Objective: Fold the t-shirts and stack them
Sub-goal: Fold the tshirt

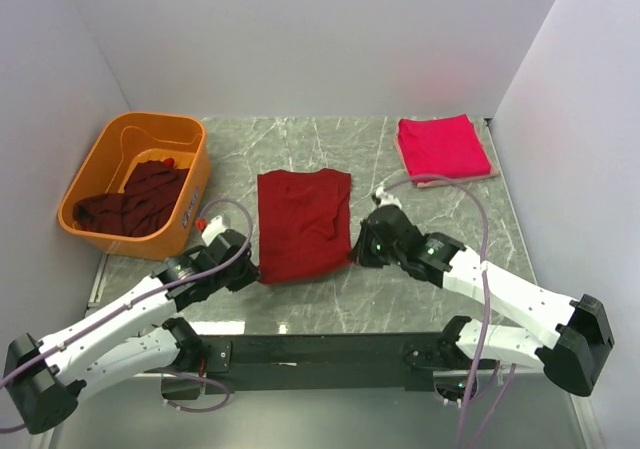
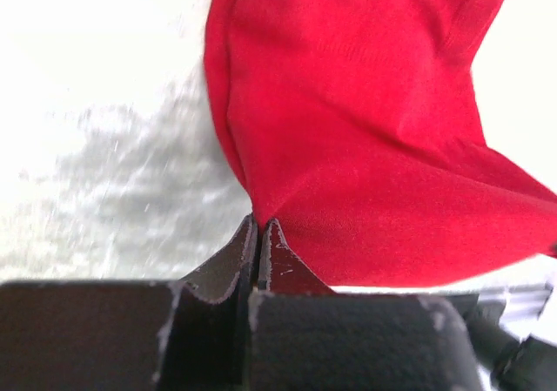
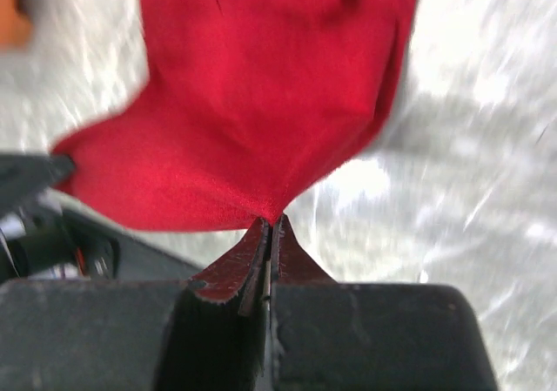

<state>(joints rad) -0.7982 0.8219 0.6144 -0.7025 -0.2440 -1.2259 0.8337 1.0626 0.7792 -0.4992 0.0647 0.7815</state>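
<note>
Left claw (image 2: 258, 227) is pinched tight on the lower left corner of a dark red t-shirt (image 1: 303, 224). Right claw (image 3: 271, 225) is clamped just as tight on the lower right corner. That shirt lies mostly flat in the middle of the grey marble table (image 1: 240, 139), near edge a bit lifted. Upper right in the top view, a crimson-pink t-shirt (image 1: 443, 147) sits folded flat. Over on the left, an orange tub (image 1: 195, 194) has more maroon t-shirts (image 1: 135, 204) bunched up inside.
</note>
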